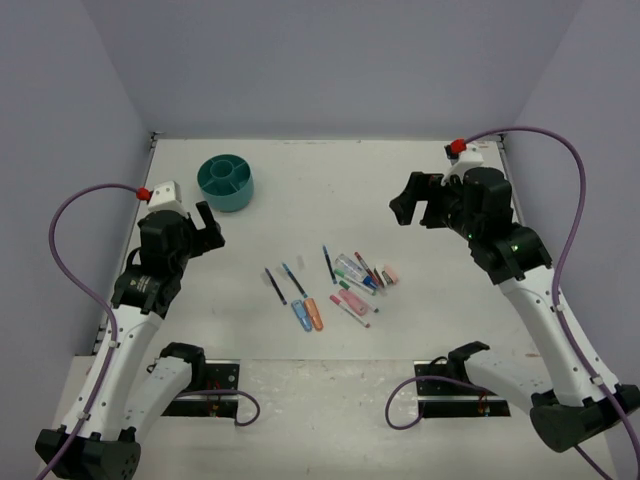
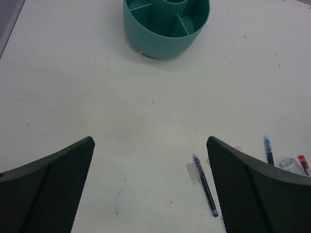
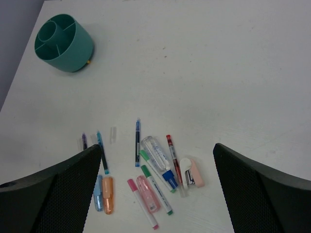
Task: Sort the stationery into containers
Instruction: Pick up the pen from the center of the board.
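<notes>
1. Top view: your left gripper (image 1: 207, 228) and right gripper (image 1: 415, 200) both hang above the surface (image 1: 300, 190), jaws wide and holding nothing. The stationery (image 1: 340, 285) lies loose around the middle, towards the near edge. The teal tub (image 1: 226, 182) stands far left, well apart from it, and nothing looks sorted yet.
2. Left wrist view: the wide jaws frame bare surface, with the teal tub (image 2: 165, 34) ahead. A purple pen (image 2: 205, 184) lies just beside the right-hand jaw. The thin pens lie flat, so a shallow close may skid over one or flick it away.
3. Right wrist view: the open jaws look down on the crowded cluster, where markers, a red pen (image 3: 172, 158) and pink pieces touch or overlap. Closing there may catch two items or scatter the neighbours, so you are safer starting at the looser left side. If you send both arms to the middle together, they may collide.
</notes>
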`<state>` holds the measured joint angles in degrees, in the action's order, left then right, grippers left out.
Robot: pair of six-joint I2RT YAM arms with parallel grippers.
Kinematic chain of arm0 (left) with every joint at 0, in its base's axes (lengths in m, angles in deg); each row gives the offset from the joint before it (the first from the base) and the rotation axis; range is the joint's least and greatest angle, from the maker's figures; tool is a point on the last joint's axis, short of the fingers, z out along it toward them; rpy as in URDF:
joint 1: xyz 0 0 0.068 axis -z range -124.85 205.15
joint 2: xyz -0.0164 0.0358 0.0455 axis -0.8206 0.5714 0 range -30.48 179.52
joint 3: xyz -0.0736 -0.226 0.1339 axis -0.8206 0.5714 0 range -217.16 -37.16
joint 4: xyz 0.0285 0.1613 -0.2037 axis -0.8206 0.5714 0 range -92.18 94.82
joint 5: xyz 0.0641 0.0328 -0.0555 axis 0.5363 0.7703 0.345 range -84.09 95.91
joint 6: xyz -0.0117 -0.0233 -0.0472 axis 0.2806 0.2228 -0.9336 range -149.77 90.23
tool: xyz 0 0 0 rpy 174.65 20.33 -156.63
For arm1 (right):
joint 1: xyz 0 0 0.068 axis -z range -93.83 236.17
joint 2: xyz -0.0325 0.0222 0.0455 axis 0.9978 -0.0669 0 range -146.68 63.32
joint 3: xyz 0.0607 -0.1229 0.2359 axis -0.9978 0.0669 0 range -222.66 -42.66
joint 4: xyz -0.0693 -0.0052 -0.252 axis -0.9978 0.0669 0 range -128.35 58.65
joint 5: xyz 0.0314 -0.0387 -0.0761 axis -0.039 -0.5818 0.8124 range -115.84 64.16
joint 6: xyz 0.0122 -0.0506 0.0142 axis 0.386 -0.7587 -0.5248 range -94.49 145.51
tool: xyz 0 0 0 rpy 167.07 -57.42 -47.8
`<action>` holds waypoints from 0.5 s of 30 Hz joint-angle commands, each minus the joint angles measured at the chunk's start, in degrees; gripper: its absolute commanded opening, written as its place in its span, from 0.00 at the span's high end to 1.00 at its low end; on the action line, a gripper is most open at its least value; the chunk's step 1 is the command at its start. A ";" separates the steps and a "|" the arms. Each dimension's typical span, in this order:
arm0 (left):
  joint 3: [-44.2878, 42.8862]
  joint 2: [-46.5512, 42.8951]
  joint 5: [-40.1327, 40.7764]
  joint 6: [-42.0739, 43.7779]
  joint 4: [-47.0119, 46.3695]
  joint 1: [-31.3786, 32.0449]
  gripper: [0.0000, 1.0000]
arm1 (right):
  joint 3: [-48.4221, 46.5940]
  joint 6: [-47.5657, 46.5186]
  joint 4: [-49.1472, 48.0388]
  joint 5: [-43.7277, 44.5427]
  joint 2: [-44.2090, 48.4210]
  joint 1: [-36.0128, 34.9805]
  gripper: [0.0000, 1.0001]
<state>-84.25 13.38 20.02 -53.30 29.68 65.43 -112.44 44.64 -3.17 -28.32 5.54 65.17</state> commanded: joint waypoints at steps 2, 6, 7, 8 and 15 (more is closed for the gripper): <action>0.24 -0.19 -0.16 -0.20 -1.09 0.26 0.00 | -0.16 0.80 -2.20 -0.49 -1.31 -0.01 0.01; 0.25 -0.26 -0.69 -0.13 -1.23 0.26 0.00 | 2.44 -0.23 -7.29 -10.13 -1.28 -0.01 0.01; 0.25 -0.26 -0.77 -0.09 -1.30 0.26 0.00 | 3.29 -0.06 -9.25 -13.55 -1.47 -0.01 0.01; 0.25 -0.26 -0.82 -0.04 -1.35 0.26 0.00 | 3.75 0.57 -11.23 -16.92 -1.96 -0.01 0.01; 0.53 0.15 -1.52 0.19 -2.17 0.26 0.00 | -10.69 -2.22 -2.53 -6.98 -19.28 -13.27 0.04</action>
<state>-84.16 13.39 19.50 -53.29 29.61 65.43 -112.88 45.32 -9.89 -40.05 -3.52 60.97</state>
